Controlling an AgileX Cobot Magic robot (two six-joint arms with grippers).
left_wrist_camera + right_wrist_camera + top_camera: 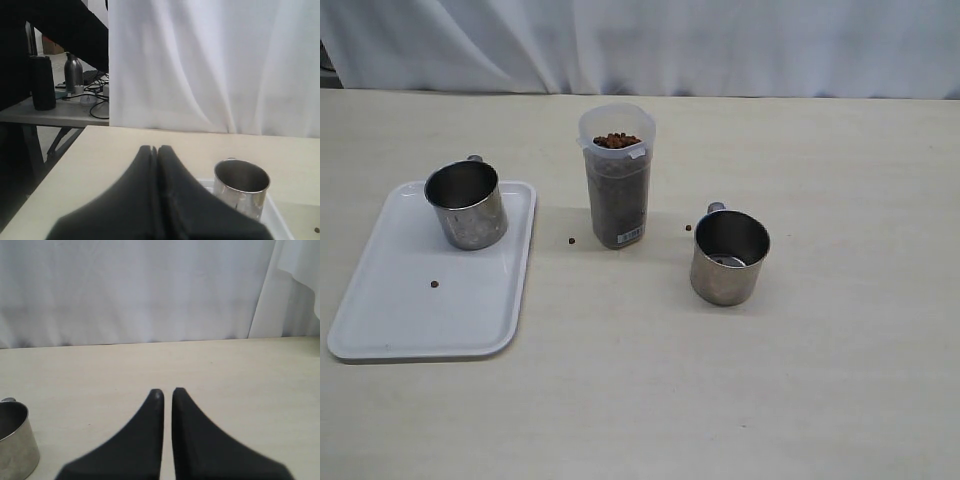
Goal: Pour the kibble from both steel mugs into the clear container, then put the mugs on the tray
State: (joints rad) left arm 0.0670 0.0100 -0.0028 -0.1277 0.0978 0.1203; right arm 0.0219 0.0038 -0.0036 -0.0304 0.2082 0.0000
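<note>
The clear container (617, 190) stands mid-table, filled almost to the rim with kibble (616, 141). One steel mug (468, 205) stands upright on the far end of the white tray (380, 300). The other steel mug (728, 257) stands upright on the bare table right of the container, and it looks empty. Neither arm shows in the exterior view. My left gripper (157, 148) is shut and empty, with the tray's mug (241, 187) just beyond it to one side. Shut and holding nothing, my right gripper (166, 390) has the other mug (15, 445) off to its side.
Single loose pellets lie on the tray (434, 284) and on the table either side of the container (571, 241) (688, 227). A white curtain (720, 40) hangs behind the table. Past the table's edge, a side bench (50, 112) holds dark bottles and cables.
</note>
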